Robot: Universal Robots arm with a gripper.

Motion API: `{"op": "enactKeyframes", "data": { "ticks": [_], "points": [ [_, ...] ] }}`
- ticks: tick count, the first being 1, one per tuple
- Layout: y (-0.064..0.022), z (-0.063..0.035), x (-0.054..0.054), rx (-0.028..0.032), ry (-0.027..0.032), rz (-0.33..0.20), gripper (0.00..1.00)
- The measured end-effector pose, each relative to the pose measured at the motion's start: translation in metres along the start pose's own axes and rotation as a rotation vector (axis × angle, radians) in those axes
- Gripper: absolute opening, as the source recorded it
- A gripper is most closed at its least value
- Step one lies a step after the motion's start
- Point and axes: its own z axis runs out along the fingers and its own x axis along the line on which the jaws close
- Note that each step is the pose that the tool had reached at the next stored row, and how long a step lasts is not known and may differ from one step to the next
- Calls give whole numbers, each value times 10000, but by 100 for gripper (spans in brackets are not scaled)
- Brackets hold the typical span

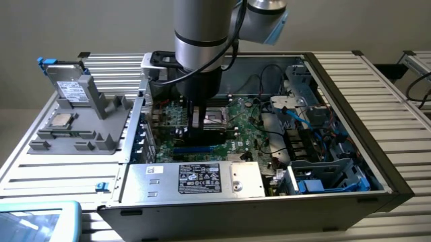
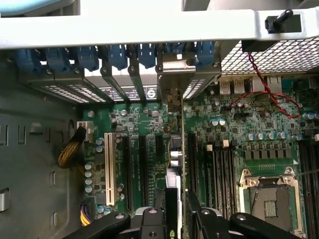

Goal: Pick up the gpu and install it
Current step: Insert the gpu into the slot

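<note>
The pincer is closed on the gpu, one finger on each face; the card stands on edge, perpendicular to the motherboard. The long axis of the gpu runs from the pincer toward the rear wall of the case; the silver bracket end points at that wall and lies just beside the row of blue slot clips; the opposite end sticks out beyond the fingers. The card is over the expansion slots, between the white slot and the CPU socket; whether its lower edge is seated in a slot cannot be told. In the exterior view the arm stands vertical inside the open case, which lies on the slatted counter; the power supply is the part nearest the camera.
</note>
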Motion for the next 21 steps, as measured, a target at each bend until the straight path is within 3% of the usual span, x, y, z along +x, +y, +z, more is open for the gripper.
{"op": "enactKeyframes", "data": {
  "ticks": [9,21],
  "points": [
    [-4,79,2,-9,-8,-2,28],
    [9,104,3,-16,-6,0,28]
  ]
}}
